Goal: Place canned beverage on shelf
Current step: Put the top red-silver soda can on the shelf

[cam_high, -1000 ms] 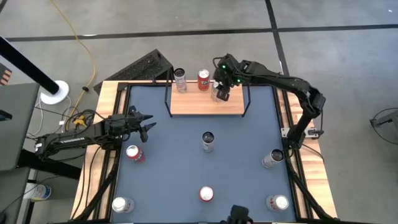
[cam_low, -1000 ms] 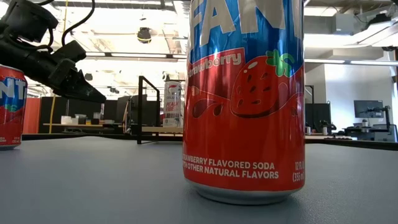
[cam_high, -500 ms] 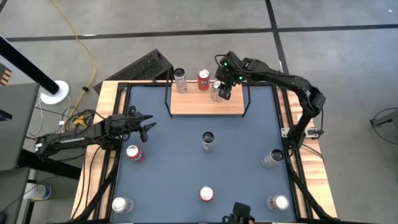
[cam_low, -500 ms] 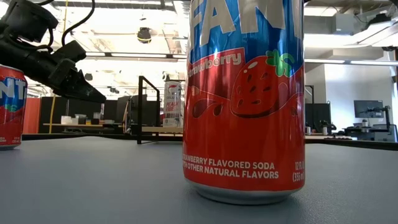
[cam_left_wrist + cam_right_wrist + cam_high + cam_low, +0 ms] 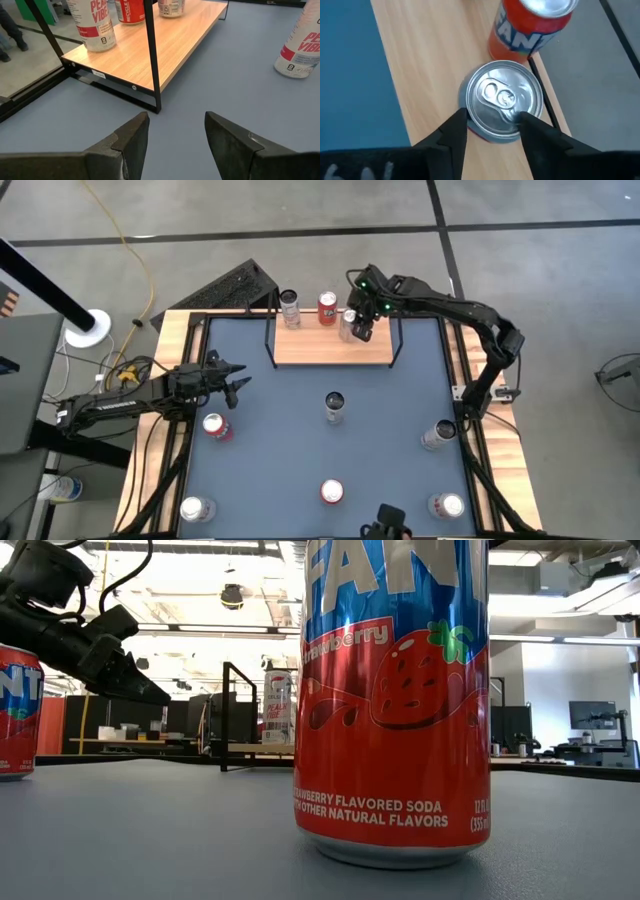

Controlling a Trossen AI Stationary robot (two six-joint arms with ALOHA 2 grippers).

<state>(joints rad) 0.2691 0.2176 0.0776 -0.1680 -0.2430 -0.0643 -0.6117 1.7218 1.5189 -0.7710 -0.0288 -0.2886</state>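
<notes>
Worktop [image 5: 300, 470]: six cans stand loose on it, not yet shelved.
Shelf [image 5: 330, 350], at the worktop's far edge: carries three cans along its far edge.
Silver can [image 5: 502, 102]: upright, long axis vertical, tab up, just beside the red can [image 5: 532, 27].
Right tool [image 5: 492, 127]: fingers part open just over the silver can, not gripping it.
Left tool [image 5: 175, 140]: part open, empty, near the worktop's left edge.

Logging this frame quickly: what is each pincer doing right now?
Left pincer: open, empty, above the table near the shelf.
Right pincer: part open, just over the silver can, standing on the shelf.
</notes>
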